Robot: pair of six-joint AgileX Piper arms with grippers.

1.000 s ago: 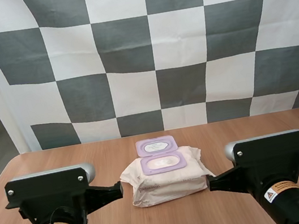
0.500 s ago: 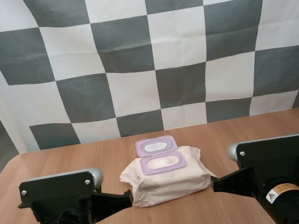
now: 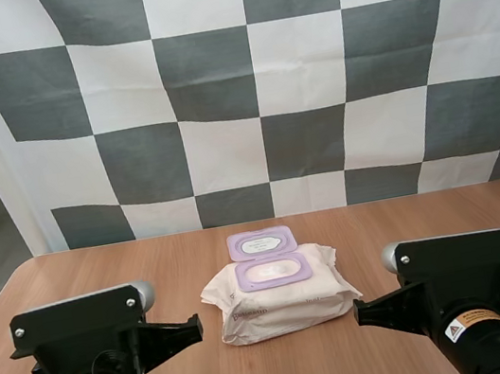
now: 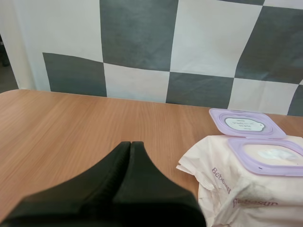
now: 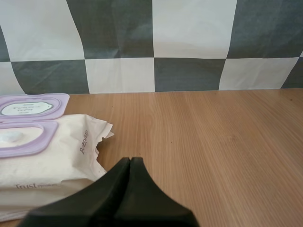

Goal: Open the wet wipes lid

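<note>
Locate wet wipes pack (image 3: 280,292) at frame centre in high view, flat on bench (image 3: 101,269), lid (image 3: 261,242) folded back open at far edge. Note left fingers (image 3: 183,331) pressed together at lower left, near pack's left end. Note right fingers (image 3: 376,308) pressed together at lower right, just beside pack's right end.

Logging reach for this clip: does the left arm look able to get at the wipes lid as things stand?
Probably yes. The left gripper, shut, sits beside the wet wipes pack with only bare table between; the lid lies flipped open at the pack's far side, unobstructed.
</note>
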